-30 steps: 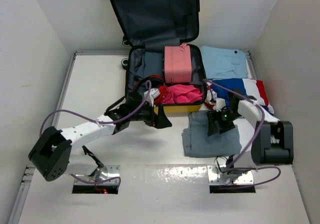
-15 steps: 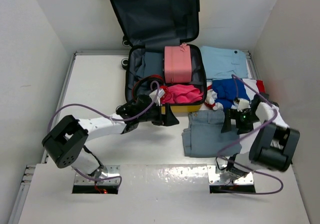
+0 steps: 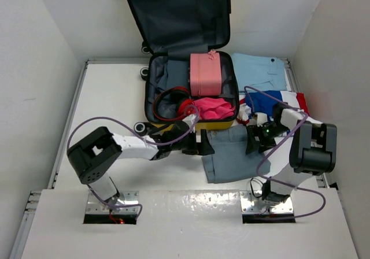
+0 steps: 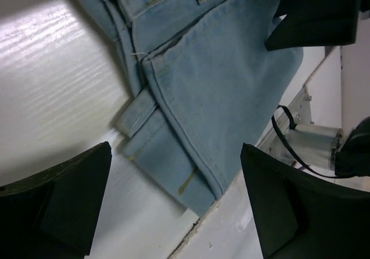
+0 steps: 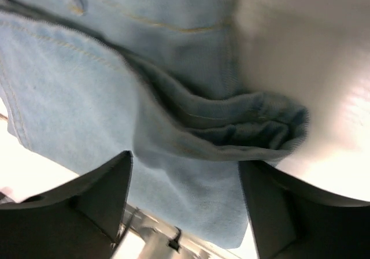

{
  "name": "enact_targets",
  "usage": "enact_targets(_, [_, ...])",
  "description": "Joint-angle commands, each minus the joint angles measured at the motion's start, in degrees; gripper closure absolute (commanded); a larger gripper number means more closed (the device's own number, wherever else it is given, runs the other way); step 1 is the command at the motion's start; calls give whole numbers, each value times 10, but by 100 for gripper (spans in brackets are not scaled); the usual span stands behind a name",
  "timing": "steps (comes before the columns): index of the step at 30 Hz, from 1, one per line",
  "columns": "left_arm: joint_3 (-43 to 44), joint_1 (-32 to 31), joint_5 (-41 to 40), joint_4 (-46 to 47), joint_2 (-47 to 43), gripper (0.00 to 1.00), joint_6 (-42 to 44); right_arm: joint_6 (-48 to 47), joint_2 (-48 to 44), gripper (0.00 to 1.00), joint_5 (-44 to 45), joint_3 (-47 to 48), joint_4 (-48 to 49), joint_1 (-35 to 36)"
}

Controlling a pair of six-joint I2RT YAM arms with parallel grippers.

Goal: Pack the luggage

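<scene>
The left robot arm [image 3: 130, 146], built of white tube links and boxy black joint housings, is trailing a thin purple cable [image 3: 97, 120] in a loose loop along its length. The right robot arm [image 3: 312, 149], in the same white and black, is carrying its own purple cable [image 3: 257, 88], and a small green light [image 3: 267, 129] is glowing near its wrist. Both are sitting on bare silver metal base plates [image 3: 113, 204], with red wire [image 3: 115, 219] showing at the left one. The left gripper [image 4: 173, 155] and right gripper [image 5: 185, 159] are showing matt black wedge-shaped fingers [image 4: 58, 207].
</scene>
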Motion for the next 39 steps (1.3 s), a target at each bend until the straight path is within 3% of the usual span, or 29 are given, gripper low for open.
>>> enact_targets(1, [27,-7,-34,-1,27,6,-26,46,10,29,-43,-2,51,13])
enact_targets(2, [40,-12,-40,-16,35,6,-21,56,11,37,-43,-5,51,15])
enact_targets(7, [100,-31,-87,-90,83,6,-15,131,-20,58,-43,-31,65,18])
enact_targets(8, [109,-36,-104,-108,89,6,-23,134,-36,67,-38,-38,73,22])
enact_targets(10, [109,-36,-125,-116,89,6,-32,148,-61,69,-33,-55,90,26])
enact_targets(11, [109,-36,-125,-117,89,6,-32,149,-67,62,-26,-57,94,31])
enact_targets(14, [115,-36,-117,-117,107,7,-37,150,-67,20,-13,-56,95,53])
enact_targets(17, [143,-36,-91,-128,138,17,-31,149,-43,14,-18,-56,102,61])
enact_targets(23, [209,-42,-44,-124,184,44,25,157,-8,15,-38,-48,106,85])
enact_targets(26, [227,-58,-50,-131,184,53,58,163,-7,29,-53,-49,109,108])
enact_targets(27, [232,-64,-50,-131,184,66,66,164,-5,43,-64,-49,109,116])
enact_targets(30, [232,-71,-60,-131,164,97,90,163,-12,61,-98,-50,102,146])
enact_targets(34, [253,-106,-100,-163,123,100,159,150,-73,88,-154,-62,90,154])
enact_targets(39, [279,-128,-124,-209,73,100,244,123,-204,100,-163,-81,73,151])
